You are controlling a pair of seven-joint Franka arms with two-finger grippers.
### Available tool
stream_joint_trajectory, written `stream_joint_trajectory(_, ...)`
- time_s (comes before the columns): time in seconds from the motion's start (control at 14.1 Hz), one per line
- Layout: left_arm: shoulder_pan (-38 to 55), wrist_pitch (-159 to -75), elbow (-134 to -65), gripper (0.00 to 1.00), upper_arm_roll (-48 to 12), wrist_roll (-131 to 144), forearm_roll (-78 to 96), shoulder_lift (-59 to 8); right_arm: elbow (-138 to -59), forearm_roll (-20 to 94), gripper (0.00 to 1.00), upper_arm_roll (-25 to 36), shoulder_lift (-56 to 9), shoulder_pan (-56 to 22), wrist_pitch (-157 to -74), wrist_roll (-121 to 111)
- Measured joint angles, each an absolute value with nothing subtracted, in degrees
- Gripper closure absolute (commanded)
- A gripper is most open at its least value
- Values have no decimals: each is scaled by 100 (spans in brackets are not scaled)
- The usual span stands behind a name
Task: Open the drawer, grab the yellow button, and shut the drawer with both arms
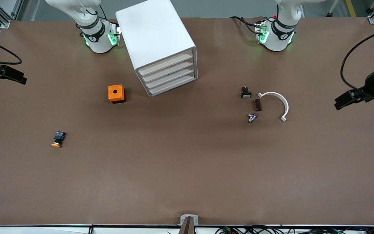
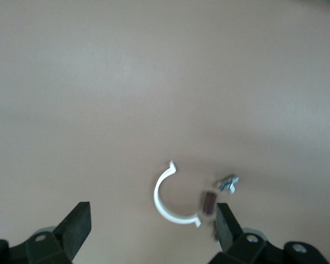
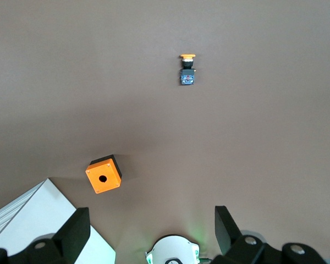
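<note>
Orange-capped button [image 1: 58,139] lies loose on the bench [image 1: 187,182], lower left of frame; I judge it light, rigid, best pinched across its body. Drawer [image 1: 166,63] is shut, upper centre. Right gripper [image 1: 24,80] and left gripper [image 1: 337,104] hover at frame edges, jaws spread.

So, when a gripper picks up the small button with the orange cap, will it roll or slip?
The button lies on its side on the brown table. Its round cap could let it roll a little if pushed. The blocky black-and-blue body looks easier to pinch than the cap. It is tiny, so probably light and easily knocked away.
</note>
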State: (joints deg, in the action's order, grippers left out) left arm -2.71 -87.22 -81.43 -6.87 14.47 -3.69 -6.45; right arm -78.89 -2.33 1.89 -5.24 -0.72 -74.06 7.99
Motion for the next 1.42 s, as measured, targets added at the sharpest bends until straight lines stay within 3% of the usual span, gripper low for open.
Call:
stream_joint_trajectory(0.57, -247, -8643, -9202, 0, -578, 1036, -134, 475, -8382, -69, 0, 190, -157, -35, -7983, 703)
stream_joint_trajectory(1.42, -153, -8645, -9345, 0, -814, 901, -124, 508, -9352, 34, 0, 418, 834, 232, -8291, -14)
